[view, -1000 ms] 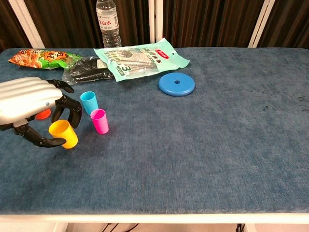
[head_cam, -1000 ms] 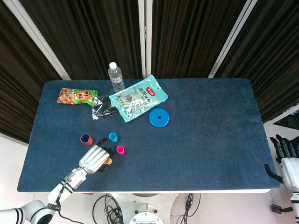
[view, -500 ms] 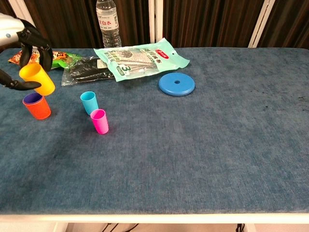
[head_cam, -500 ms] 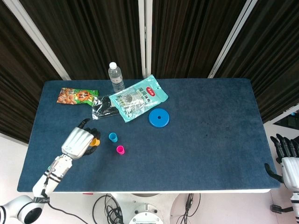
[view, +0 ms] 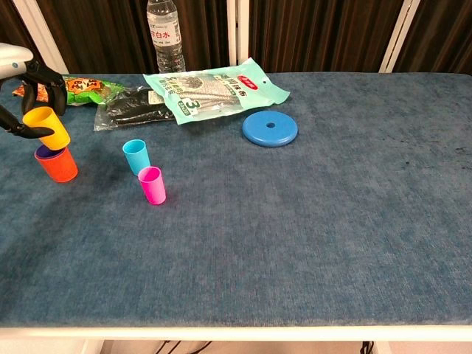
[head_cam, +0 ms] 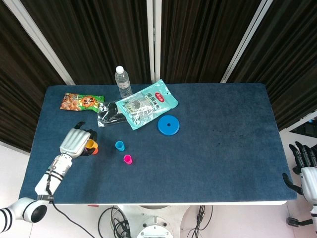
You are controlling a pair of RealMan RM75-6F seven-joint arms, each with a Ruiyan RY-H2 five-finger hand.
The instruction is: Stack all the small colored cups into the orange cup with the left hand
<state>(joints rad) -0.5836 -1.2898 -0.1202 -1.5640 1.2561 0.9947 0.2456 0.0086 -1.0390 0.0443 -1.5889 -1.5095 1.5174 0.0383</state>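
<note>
My left hand [view: 16, 81] grips the yellow cup [view: 46, 126] just above the orange cup [view: 57, 164]; my right hand [head_cam: 306, 163], cropped at the right edge, grip unreadable.

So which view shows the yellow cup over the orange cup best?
The chest view: the yellow cup shows whole in the left hand, above the orange cup. In the head view the hand hides most of both.
</note>
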